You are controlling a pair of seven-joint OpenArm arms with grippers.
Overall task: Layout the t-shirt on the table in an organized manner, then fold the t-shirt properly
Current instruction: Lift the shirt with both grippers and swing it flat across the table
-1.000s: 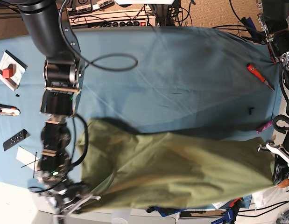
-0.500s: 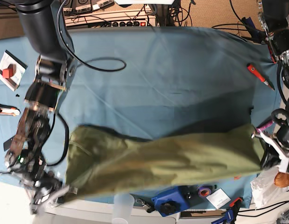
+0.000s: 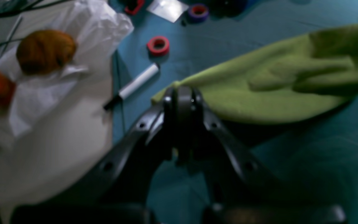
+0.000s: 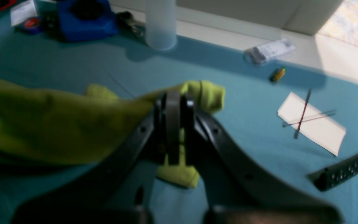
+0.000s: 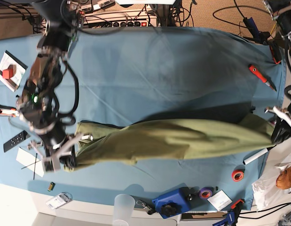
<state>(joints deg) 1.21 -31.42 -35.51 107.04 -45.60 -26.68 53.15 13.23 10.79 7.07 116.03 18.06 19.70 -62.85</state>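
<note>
At the far left of the base view, a black remote (image 5: 16, 141) and a white card (image 5: 27, 160) with thin crossed sticks lie on the blue-covered table (image 5: 150, 61). Beside them hangs the right pincer (image 5: 70, 162), its fingers together and clamped on one end of the olive t-shirt (image 5: 157, 139). A bit of cloth sticks out past the tips and a flap droops below them. If that grip has caught only a thin fold, a quick pull could let the end slip out, and that side would drop in a heap.

Across the middle the t-shirt spans the gap between the arms, at least partly raised, with a dark shadow behind it. Its body sags and folds over itself; lowered like this, it would probably land with creases or a doubled layer that spoils the later folding. Near the front edge stand a clear cup (image 5: 123, 209) and a blue device (image 5: 171, 202); a low sweep of the cloth that way could tip the cup.

At the right, the left pincer (image 5: 276, 137) is likewise closed on the other end, near the table's side. A white marker (image 5: 255, 156) and a red tape ring (image 5: 237, 175) lie close by, and cloth laid there could cover or drag them, leaving a lump underneath.
</note>
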